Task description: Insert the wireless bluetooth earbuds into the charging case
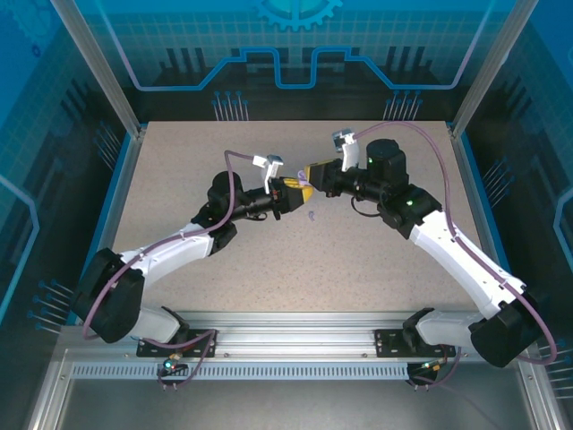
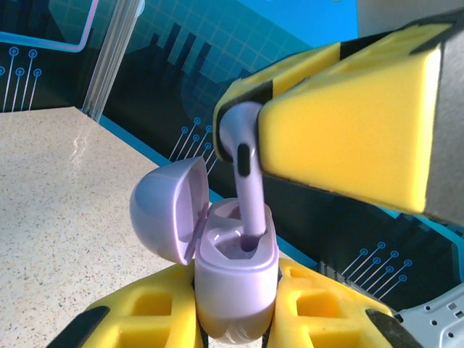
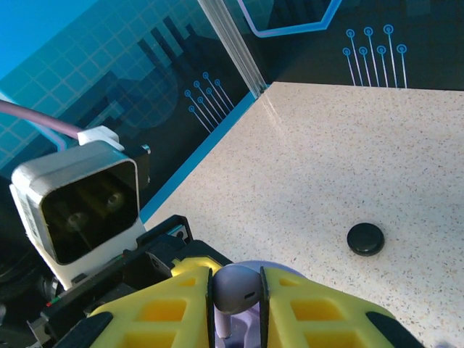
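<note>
My left gripper point(image 2: 235, 313) is shut on the body of a pale lilac charging case point(image 2: 233, 279), held upright with its lid point(image 2: 165, 212) hinged open to the left. My right gripper point(image 3: 236, 296) is shut on the head of a pale lilac earbud point(image 3: 239, 288). In the left wrist view that earbud point(image 2: 249, 190) hangs stem down, with the stem tip inside the case's right-hand slot. From above, the two grippers point(image 1: 294, 192) point(image 1: 313, 173) meet mid-table, above its surface. A second small lilac earbud point(image 1: 312, 215) lies on the table just below them.
A shut black round case point(image 3: 365, 238) lies on the speckled table point(image 1: 358, 269) beyond my right gripper. The left wrist camera point(image 3: 78, 210) sits close to the right gripper's left side. Blue walls and metal posts ring the table.
</note>
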You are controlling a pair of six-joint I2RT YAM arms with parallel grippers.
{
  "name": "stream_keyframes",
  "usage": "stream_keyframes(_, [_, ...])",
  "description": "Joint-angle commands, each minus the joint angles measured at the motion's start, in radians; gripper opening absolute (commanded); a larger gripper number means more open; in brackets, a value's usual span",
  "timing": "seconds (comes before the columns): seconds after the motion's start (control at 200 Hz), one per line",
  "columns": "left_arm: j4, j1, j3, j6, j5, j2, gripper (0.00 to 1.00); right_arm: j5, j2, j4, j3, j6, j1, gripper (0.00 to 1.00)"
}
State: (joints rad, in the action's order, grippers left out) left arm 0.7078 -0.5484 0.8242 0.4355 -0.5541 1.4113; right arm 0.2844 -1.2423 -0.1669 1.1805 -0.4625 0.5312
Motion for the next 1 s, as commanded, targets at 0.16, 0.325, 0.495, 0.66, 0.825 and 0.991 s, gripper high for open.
stream_keyframes(0.16, [0.000,-0.007,0.035,-0.035,0.011,-0.038,0.00,-0.035,0.003,-0.018,0.036,0.034,0.019,0.22])
stream_keyframes(0.325, [-0.008,-0.007,0.035,-0.041,0.020,-0.040,0.00,-0.039,0.008,-0.021,0.040,0.038,0.018,0.22])
stream_keyframes(0.495, [-0.006,-0.007,0.037,-0.038,0.032,-0.040,0.00,-0.036,0.014,-0.027,0.039,0.045,0.019,0.22])
stream_keyframes(0.66, [-0.013,-0.007,0.040,-0.037,0.058,-0.043,0.00,-0.033,0.020,-0.030,0.034,0.049,0.019,0.22])
stream_keyframes(0.825, [-0.010,-0.007,0.043,-0.035,0.055,-0.040,0.00,-0.029,0.026,-0.036,0.033,0.059,0.019,0.22])
stream_keyframes(0.991, [-0.009,-0.007,0.046,-0.032,0.048,-0.041,0.00,-0.014,0.027,-0.040,0.031,0.065,0.019,0.22])
